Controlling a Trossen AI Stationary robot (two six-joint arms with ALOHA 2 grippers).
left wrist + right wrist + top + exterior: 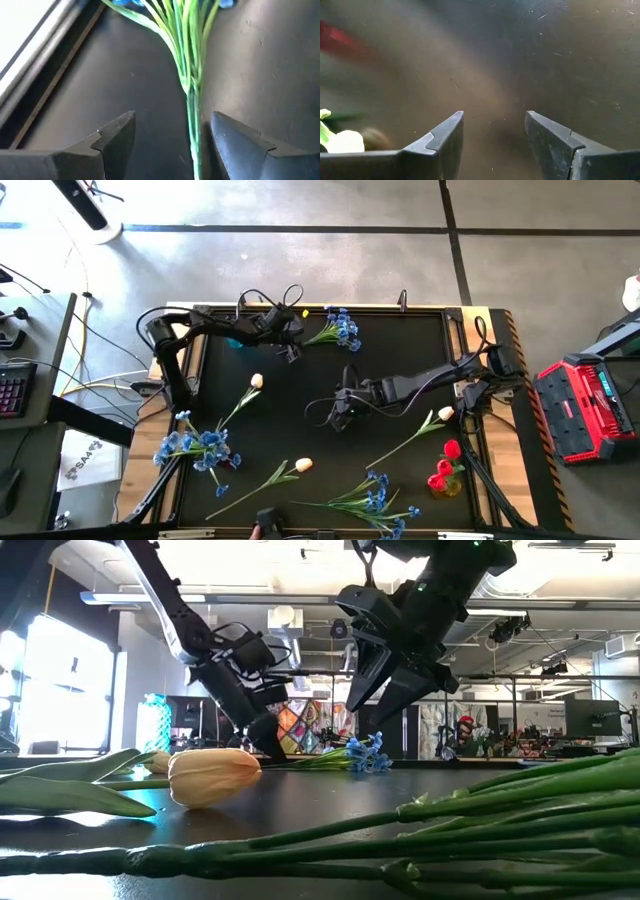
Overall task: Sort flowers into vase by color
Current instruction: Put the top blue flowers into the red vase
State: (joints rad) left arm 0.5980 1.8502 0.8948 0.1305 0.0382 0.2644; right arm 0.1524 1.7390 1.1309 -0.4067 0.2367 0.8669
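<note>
Now the left gripper (pixel 172 145), jaws spread, straddles the stem of a blue spray (pixel 340 328) lying at the mat's far edge. Light, limp and thin, it is best pinched at the bound stem. The right gripper (pixel 340 418) hangs open mid-table, empty.

Cream, blue flowers (pixel 340 330) scattered flat, red in vase
</note>
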